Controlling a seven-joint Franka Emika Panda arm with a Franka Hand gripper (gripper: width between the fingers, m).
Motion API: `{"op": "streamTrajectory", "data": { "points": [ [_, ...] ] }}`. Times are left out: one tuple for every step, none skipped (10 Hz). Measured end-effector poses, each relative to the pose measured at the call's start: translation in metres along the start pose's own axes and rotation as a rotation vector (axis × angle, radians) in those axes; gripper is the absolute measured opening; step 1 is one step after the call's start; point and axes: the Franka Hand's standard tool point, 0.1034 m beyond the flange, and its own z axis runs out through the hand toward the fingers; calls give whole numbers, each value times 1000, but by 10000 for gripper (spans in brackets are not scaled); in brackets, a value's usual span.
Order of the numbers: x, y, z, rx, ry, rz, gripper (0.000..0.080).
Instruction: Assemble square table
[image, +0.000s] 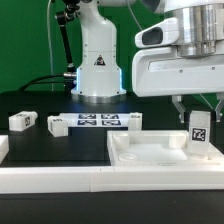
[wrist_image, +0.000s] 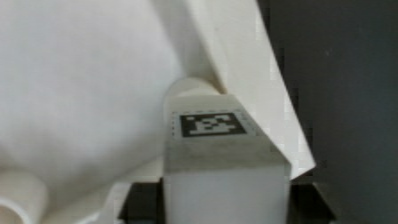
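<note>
Table leg (image: 198, 130), gripped upright between the fingers (wrist_image: 143, 205), sits at the square table top (image: 150, 152); keep it plumb, lower gently.

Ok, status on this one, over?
End effector shut on leg. Leg upright over table top. Three legs loose by the marker board. Nothing in the way.

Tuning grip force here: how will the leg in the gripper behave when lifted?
The leg looks like a solid plastic block, so it is probably stiff and light. Its smooth white faces may slip in the gripper. Upright and narrow, it could tip if let go.
</note>
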Motion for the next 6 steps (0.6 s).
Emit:
{"op": "streamTrajectory", "data": {
  "points": [
    [0, 0, 0, 1, -1, 52, 294],
    [1, 1, 0, 9, -7, 166, 294],
    [1, 1, 0, 20, -16, 267, 294],
    [2, 2, 0, 26, -21, 325, 294],
    [1, 2, 1, 32, -30, 435, 294],
    [1, 2, 1, 37, -37, 512, 294]
  ]
}}
